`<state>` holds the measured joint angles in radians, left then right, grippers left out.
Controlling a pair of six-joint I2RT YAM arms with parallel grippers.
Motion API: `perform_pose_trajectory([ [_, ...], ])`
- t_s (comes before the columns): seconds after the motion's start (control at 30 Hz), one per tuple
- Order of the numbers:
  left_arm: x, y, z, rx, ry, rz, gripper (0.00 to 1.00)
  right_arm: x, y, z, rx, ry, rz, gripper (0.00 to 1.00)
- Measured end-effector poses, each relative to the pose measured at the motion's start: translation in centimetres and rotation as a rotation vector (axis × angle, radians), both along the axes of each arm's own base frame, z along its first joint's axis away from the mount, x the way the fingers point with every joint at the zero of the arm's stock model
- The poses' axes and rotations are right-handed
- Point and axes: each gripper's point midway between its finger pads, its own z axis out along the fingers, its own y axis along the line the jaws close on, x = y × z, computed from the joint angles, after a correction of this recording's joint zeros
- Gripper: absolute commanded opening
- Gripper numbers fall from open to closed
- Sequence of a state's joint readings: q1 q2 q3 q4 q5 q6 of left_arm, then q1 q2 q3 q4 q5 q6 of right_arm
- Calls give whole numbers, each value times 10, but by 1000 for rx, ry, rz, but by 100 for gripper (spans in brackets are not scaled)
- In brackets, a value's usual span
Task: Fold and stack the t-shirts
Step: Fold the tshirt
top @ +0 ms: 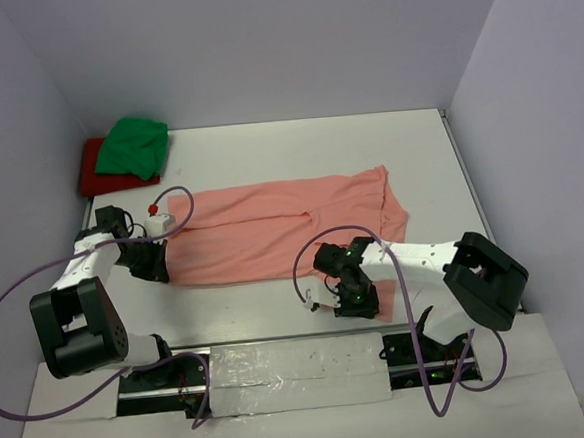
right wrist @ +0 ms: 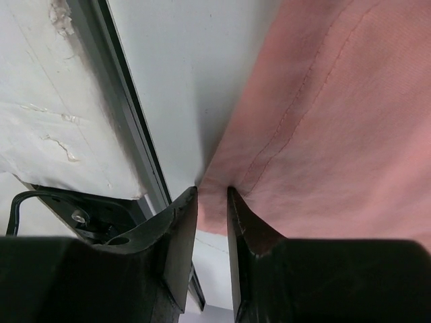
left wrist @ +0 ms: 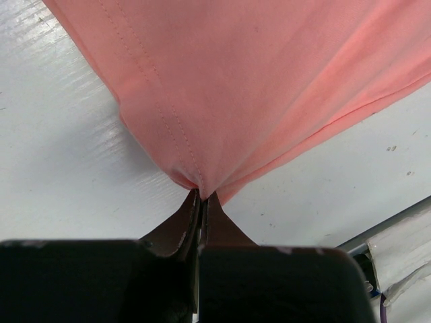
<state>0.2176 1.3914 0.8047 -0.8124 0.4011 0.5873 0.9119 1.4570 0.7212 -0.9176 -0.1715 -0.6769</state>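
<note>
The salmon-pink shirt is spread flat on the tabletop, with its long axis running left to right in front of both arms. Its near left corner is pinched tight in the left fingers. The right fingers are set narrowly apart with the near hem right at their tips, not visibly clamped. A grip there is judged necessary before the near edge can be lifted.

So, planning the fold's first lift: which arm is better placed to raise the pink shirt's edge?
Left, probably: the left gripper is shut on the salmon-pink shirt, cloth bunched at its tips. The right gripper only straddles the near edge, jaws apart.
</note>
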Motion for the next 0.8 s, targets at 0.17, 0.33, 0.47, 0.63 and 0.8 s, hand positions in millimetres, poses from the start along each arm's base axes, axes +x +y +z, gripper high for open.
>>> perform_pose_trajectory([
  [0.17, 0, 0, 1, 0, 0, 0, 0, 1, 1, 0, -21, 6, -11, 29],
  [0.33, 10, 2, 9, 5, -25, 0, 0, 5, 0, -2, -74, 22, 0, 0],
  [0.47, 14, 3, 11, 6, -30, 0, 0, 5, 0, -2, -94, 36, 7, 0],
  [0.63, 14, 3, 10, 6, -29, 0, 0, 6, 0, -2, -93, 34, 2, 0],
  [0.8, 14, 3, 11, 5, -30, -1, 0, 14, 4, 0, -66, -8, -43, 0],
])
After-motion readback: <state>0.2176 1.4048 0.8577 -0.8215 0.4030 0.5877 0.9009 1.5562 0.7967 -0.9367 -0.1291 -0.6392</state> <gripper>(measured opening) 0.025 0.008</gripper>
